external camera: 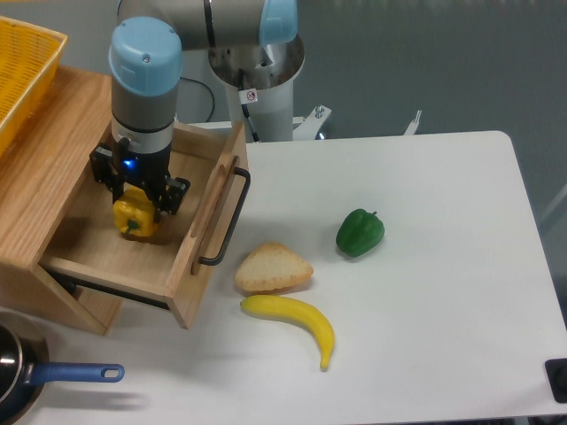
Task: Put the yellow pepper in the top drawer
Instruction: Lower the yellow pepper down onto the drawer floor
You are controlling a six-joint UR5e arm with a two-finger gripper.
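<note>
While the gripper (pixel 135 212) hangs inside the top drawer (pixel 106 252) at nine o'clock, jaws clamped on the yellow pepper (pixel 133 220), only release remains.

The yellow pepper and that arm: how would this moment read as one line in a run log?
gripper: over yellow pepper | pepper: inside open top drawer | grip: cannot tell | table: green pepper, bread, banana untouched

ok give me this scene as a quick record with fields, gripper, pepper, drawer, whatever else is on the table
gripper: two-finger gripper directly over the pepper, grip state unclear
target: small lobed yellow pepper, inside the drawer
drawer: light-oak wooden top drawer with black bar handle, pulled open
table: green bell pepper, bread wedge, yellow banana
cabinet top: yellow plastic basket
bottom left: blue-handled pan
</note>
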